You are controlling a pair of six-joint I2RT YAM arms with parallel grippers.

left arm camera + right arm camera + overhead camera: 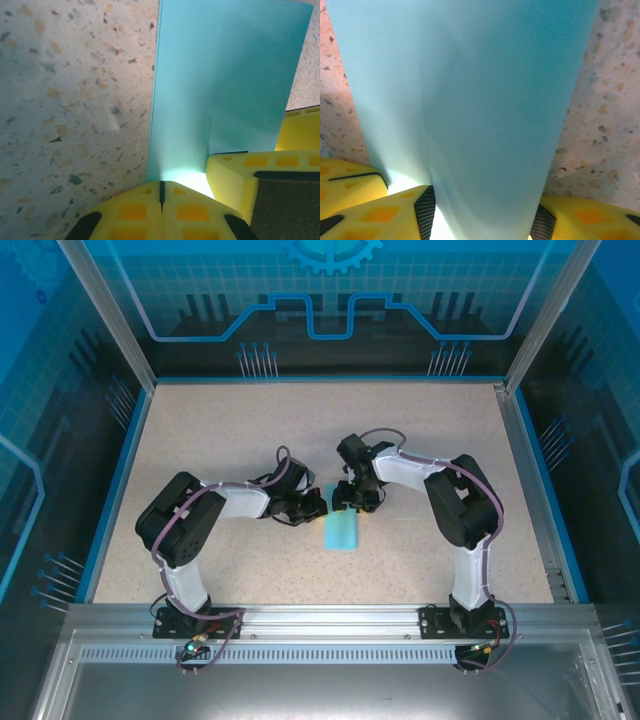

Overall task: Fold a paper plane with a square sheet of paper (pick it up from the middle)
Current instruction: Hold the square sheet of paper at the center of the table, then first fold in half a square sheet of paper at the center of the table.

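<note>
So here's where we're at: the square sheet of paper (pixel 341 533) sits near the middle of the speckled desk (pixel 220 440). From above it reads as a narrow light-blue strip, either bowed or doubled over, we can't tell which. Both arms reach in from either side and meet over it short of its far end, so that end is partly hidden under the claws in the top view.

The left claw (pixel 161 189) is fully closed, its two yellow fingertips touching each other. In its wrist view they sit right at one near corner of the sheet. We can't tell whether they pinch the edge or just rest on it. Just to the right, a finger of the right claw (pixel 482 212) crowds in and covers the sheet's other near corner.

The right claw stands about half open, and the sheet fills the whole gap from one black pad (pixel 425 210) to the other — but it isn't gripping the paper. In that wrist view the paper blocks most of the desk, and one left-claw fingertip (pixel 350 187) pokes in at lower left.

Around the work, a blue rim (pixel 120 475) edges the desk and see-through walls (pixel 330 300) with blue line graphics box it in. A metal rail (pixel 330 618) carries both arm bases along the near edge.
</note>
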